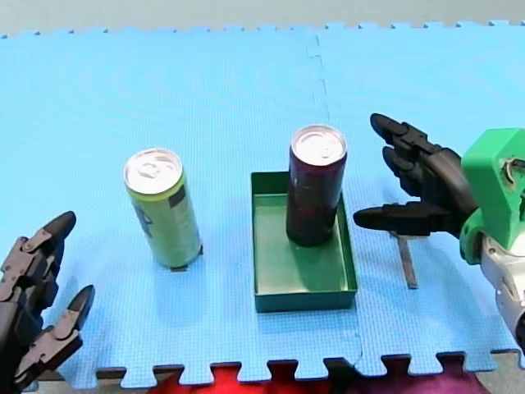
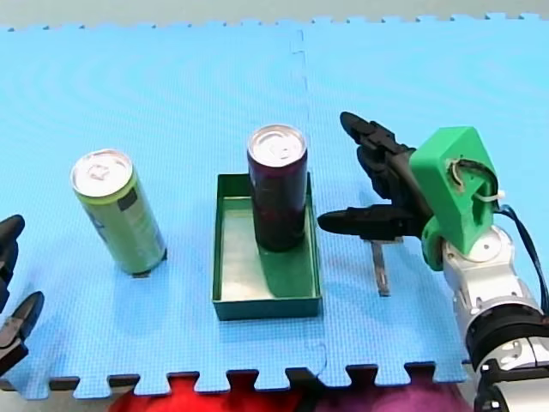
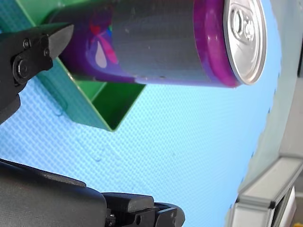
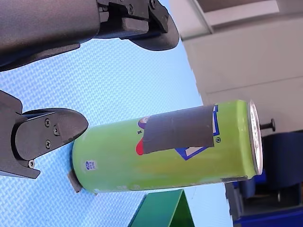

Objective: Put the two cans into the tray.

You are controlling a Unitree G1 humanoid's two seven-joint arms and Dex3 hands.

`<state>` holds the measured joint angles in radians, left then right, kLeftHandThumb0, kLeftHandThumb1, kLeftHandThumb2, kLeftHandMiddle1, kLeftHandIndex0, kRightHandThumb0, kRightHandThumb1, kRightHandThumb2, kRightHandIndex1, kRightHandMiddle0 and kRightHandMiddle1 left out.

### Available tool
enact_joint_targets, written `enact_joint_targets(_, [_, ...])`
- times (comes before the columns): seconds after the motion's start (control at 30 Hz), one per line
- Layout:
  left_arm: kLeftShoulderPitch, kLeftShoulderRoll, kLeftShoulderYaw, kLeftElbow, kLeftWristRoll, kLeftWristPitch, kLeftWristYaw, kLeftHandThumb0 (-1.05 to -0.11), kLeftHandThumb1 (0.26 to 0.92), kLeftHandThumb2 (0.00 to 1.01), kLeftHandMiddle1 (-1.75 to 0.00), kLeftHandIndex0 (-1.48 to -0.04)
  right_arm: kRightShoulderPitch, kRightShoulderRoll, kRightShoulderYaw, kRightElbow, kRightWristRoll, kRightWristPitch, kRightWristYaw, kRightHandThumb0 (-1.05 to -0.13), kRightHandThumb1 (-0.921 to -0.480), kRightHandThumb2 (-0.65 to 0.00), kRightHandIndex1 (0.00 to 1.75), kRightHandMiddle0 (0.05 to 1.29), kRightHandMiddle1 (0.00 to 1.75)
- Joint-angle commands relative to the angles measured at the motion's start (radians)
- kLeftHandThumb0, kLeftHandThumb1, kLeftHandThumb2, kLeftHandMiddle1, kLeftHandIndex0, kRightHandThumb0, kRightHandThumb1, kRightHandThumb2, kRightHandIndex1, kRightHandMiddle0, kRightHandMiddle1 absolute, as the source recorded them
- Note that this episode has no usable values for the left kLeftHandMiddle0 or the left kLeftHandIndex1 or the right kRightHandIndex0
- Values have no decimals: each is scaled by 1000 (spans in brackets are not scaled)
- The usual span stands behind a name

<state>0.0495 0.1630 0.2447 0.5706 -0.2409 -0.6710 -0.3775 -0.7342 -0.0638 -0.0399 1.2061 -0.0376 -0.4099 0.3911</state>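
A dark purple can (image 1: 316, 187) stands upright in the far end of the green tray (image 1: 303, 297) at the middle of the blue mat. My right hand (image 1: 367, 172) hovers just right of that can, a small gap from it, holding nothing. A light green can (image 1: 162, 209) stands upright on the mat left of the tray. My left hand (image 1: 75, 258) is at the near left corner, short of the green can and apart from it. In the first wrist view the purple can (image 3: 161, 47) and the tray (image 3: 102, 101) are close by. In the second wrist view the green can (image 4: 165, 146) is near dark fingers (image 4: 42, 132).
A small cross of grey tape lies on the mat under my right hand. The mat's jagged front edge (image 1: 271, 371) runs along the near side, with red and purple cloth below it. A seam (image 1: 318, 74) crosses the mat behind the tray.
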Motion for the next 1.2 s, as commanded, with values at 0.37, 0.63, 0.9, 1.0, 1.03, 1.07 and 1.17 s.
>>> enact_joint_targets(0.37, [-1, 9, 6, 4, -6, -5, -1, -1048, 921, 570, -1, -97, 43, -58, -74, 7, 78, -49, 80, -615, -631, -1, 65, 423, 55])
enact_joint_targets(0.63, [-2, 6, 7, 3, -7, -4, 3, -1048, 921, 568, -1, -101, 94, -45, -108, -3, 83, -119, -76, -518, -706, -1, 1686, 676, 1318])
enact_joint_targets(0.9, [-6, 9, 10, 2, -6, 3, 7, -1048, 921, 564, -1, -104, 146, -58, -117, -22, 79, -166, -134, -192, -732, -10, 1746, 546, 1735])
enact_joint_targets(1.0, [-12, 11, 11, 9, -6, 3, 7, -1048, 921, 562, 0, -104, 159, -60, -112, -28, 74, -173, -134, -168, -740, -13, 1746, 565, 1745])
enact_joint_targets(1.03, [-14, 12, 12, 12, -6, 3, 7, -1048, 921, 561, 0, -104, 163, -60, -110, -30, 72, -175, -135, -165, -742, -14, 1746, 571, 1746])
enact_joint_targets(1.07, [-17, 12, 12, 16, -7, 2, 6, -1048, 921, 560, 0, -104, 168, -58, -109, -31, 71, -177, -136, -163, -745, -15, 1746, 576, 1746])
enact_joint_targets(1.17, [-27, 15, 14, 32, -8, 0, 3, -1048, 921, 558, 0, -105, 181, -52, -106, -35, 71, -180, -138, -165, -752, -18, 1746, 579, 1746])
